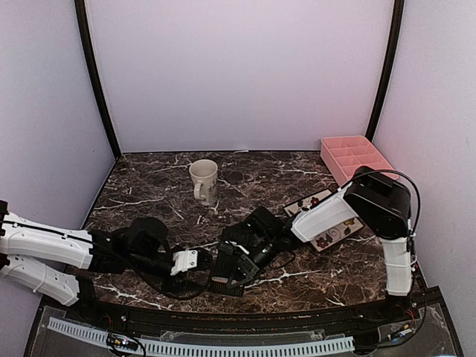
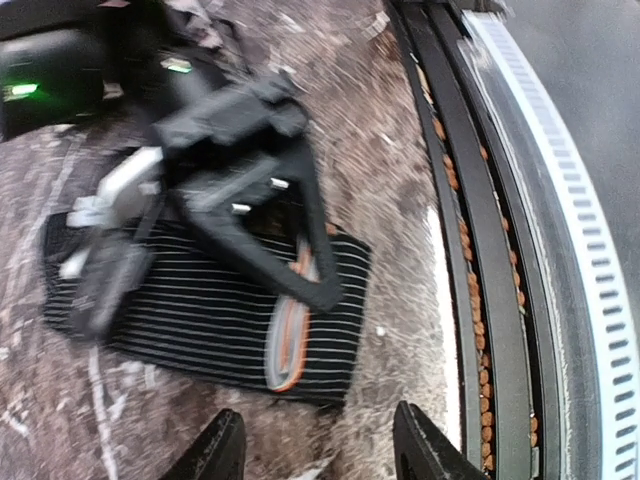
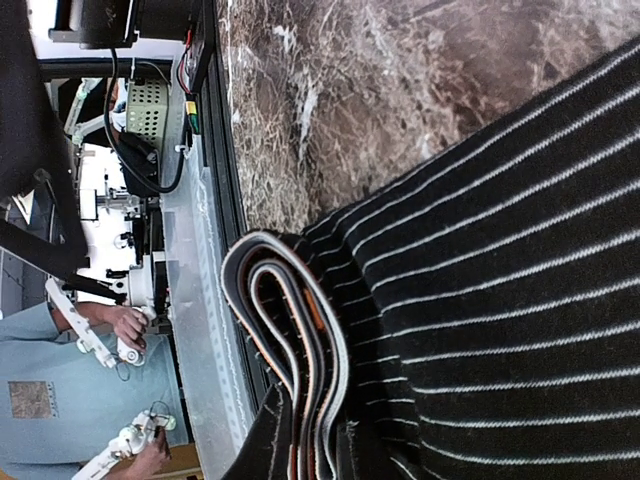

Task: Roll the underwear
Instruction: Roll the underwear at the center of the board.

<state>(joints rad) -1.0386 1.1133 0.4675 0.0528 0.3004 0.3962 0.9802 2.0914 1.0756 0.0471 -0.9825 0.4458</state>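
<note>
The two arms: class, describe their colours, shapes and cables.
The left arm and right arm have white shells with black joints. A bulky black housing tops the right arm, a black cable looping over it. The left gripper and right gripper are black.

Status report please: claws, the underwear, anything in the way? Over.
Left claw open, empty. Right claw shut on black underwear, at the waistband. Mug stands far back, not blocking.
</note>
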